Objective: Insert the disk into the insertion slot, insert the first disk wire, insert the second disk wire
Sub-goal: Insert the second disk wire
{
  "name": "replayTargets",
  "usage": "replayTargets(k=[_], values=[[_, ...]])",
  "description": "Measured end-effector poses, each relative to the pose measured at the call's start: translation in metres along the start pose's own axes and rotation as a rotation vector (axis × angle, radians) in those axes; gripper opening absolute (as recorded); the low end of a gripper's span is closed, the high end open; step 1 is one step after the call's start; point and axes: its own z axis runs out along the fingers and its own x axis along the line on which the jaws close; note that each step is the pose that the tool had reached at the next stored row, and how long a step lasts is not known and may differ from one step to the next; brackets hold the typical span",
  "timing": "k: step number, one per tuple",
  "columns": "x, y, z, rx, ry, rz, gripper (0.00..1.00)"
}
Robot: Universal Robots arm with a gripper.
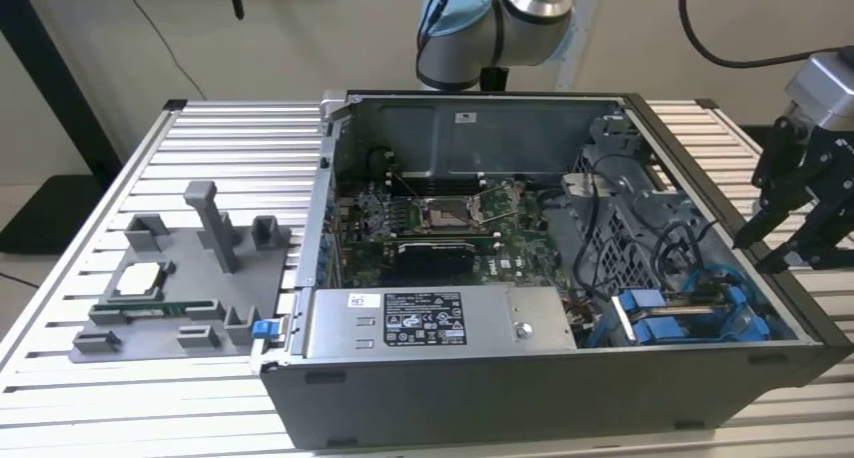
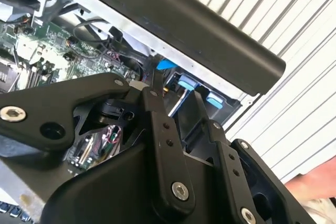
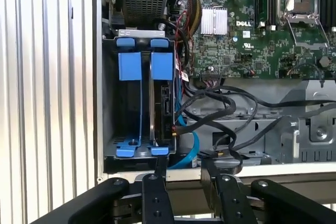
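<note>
On the slatted aluminium desk [image 1: 214, 148]: an open computer case [image 1: 534, 398], lid off, interior facing up. Green motherboard [image 1: 441, 228] across the middle, grey power-supply box [image 1: 441, 323] along the near wall. A grey fixture tray [image 1: 187, 278] sits on the desk at the exterior view's left, apart from the case.

Corner of the case, beside the power-supply box toward the exterior view's right: the insertion slot [image 3: 108, 103], with blue tabs [image 3: 130, 66] at both of its ends. Noted the disk [image 3: 160, 100] standing on edge inside the slot, down between the tabs, on the side nearer the motherboard.

Over the case wall at the exterior view's right hangs the pincer [image 1: 751, 255], higher than the slot, fingers slanting down toward it. Jaws moderately wide, nothing between them; the first wrist view shows the pincer [image 3: 184, 169] with the same bare gap. From the fingertips the disk lies lower and toward the exterior view's left, apart, no contact.

Black cables [image 3: 226, 108] loop just beside the slot. A blue flat cable [image 3: 193, 148] curls at the end of the disk nearest the pincer. Whether either is plugged into the disk: cannot tell.
</note>
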Motion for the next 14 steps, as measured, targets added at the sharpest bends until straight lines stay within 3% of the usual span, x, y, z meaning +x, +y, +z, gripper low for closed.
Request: replayTargets(k=[14], values=[[-0.0133,-0.0061,0.003,-0.0018,-0.0009,-0.014,1.0]])
